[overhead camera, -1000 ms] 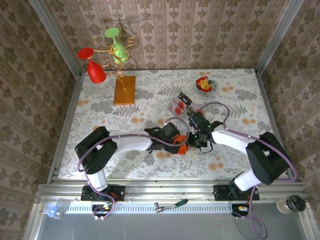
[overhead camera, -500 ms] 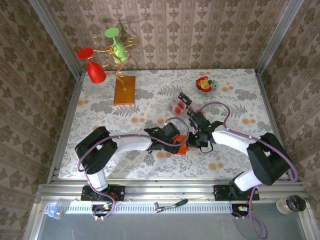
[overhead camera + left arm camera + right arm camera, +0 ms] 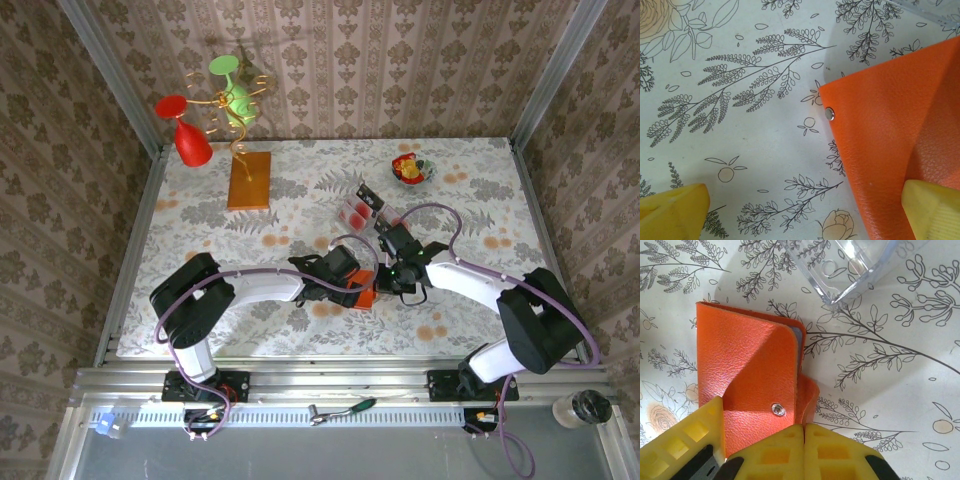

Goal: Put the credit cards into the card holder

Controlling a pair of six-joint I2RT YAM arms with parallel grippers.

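The flower-printed white worktop [image 3: 480, 200] carries my marker, a clear plastic compartment tray [image 3: 850, 270]. The flat orange leather-like card holder [image 3: 750, 355] lies just beside that tray; thin red-and-white credit cards [image 3: 352, 212] sit inside the tray. My left tool [image 3: 802, 207] is spread wide, one pad on the leather. My right tool [image 3: 802, 440] is clenched on the holder's edge farthest from the tray (as best I can judge). The holder looks light and floppy, so I'd pin its body and lift the flap beside the silver snap stud [image 3: 775, 410].
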